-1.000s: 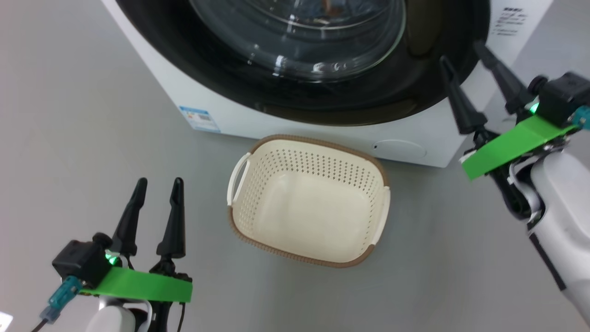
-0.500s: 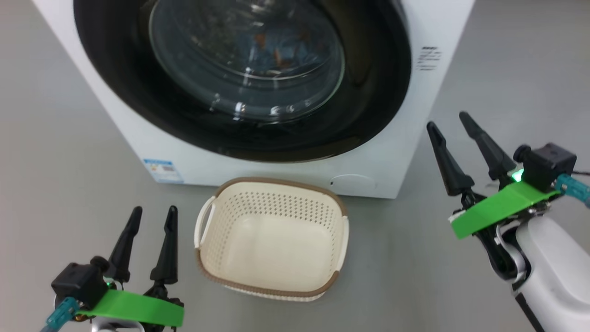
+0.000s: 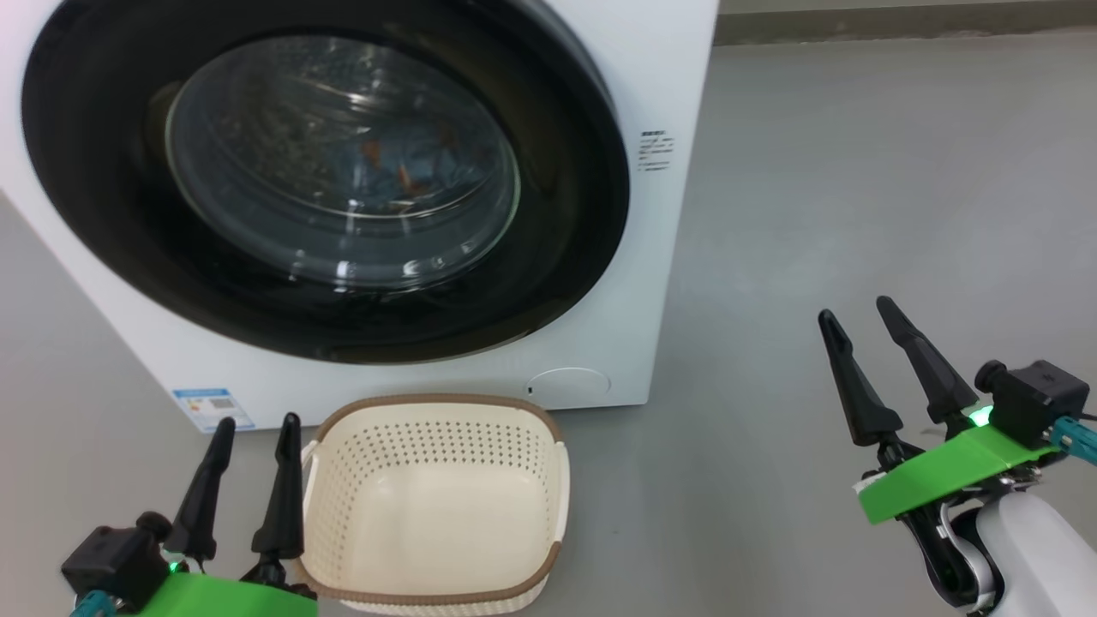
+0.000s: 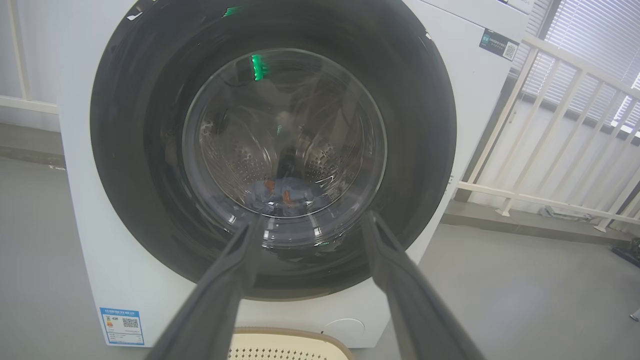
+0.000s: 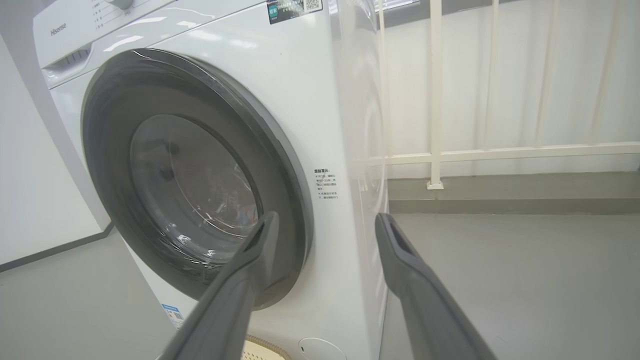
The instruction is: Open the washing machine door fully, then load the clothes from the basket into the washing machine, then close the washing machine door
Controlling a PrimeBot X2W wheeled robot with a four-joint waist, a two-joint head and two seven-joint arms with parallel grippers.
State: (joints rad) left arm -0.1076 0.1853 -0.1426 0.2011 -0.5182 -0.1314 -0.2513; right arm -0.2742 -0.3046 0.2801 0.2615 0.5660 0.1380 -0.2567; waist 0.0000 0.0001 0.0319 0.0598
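Observation:
The white washing machine (image 3: 660, 77) stands ahead with its round black-rimmed door (image 3: 566, 171) shut flat against the front. Through the glass bowl, blue clothes (image 4: 285, 192) with orange print lie in the steel drum. The cream basket (image 3: 433, 506) with a brown rim sits empty on the floor before the machine. My left gripper (image 3: 253, 424) is open, raised in front of the machine's door, holding nothing. My right gripper (image 3: 857, 308) is open over bare floor right of the machine, well apart from the door. The door (image 5: 195, 175) also shows shut in the right wrist view.
Grey floor (image 3: 857, 171) spreads wide to the right of the machine. A white railing (image 5: 435, 100) and wall stand behind and beside it. A blue label sticker (image 3: 210, 407) marks the machine's lower left corner.
The head camera has lifted and swung right, so machine and basket sit lower and further left. My right gripper has drawn back from the door's rim to over the floor.

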